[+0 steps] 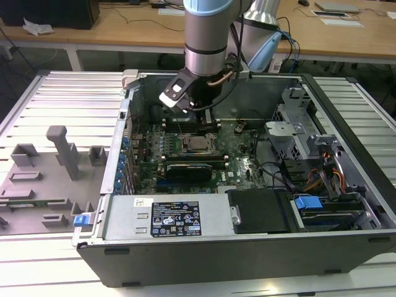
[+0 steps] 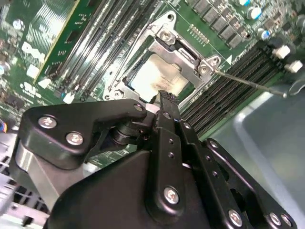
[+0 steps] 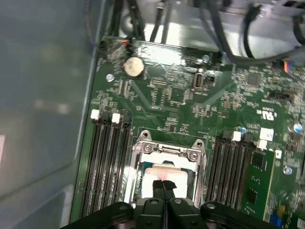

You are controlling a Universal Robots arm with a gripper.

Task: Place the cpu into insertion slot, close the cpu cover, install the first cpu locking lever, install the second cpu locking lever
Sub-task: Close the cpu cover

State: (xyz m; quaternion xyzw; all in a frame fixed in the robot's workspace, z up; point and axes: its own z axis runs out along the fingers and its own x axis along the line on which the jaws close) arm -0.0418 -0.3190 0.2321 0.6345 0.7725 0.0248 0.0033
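The cpu [image 2: 155, 76] shows its pale metal top inside the insertion slot [image 1: 197, 143] on the green motherboard. In both wrist views the silver cpu cover [image 3: 167, 151] appears to lie flat around the chip [image 3: 155, 171], its window framing it. A thin locking lever [image 2: 248, 83] sticks out free beside the socket. My gripper [image 2: 163, 98] hangs just above the chip's edge with its black fingers pressed together and nothing between them. In the exterior view the gripper [image 1: 207, 120] is inside the grey case, at the socket's far side.
Long black memory slots [image 3: 107, 162] flank the socket on both sides. The case wall [image 3: 43, 95] rises close by. A drive cage [image 1: 303, 124] with cables fills the exterior view's right, a power supply [image 1: 176, 216] the front. Grey fixtures [image 1: 62, 154] stand outside on the exterior view's left.
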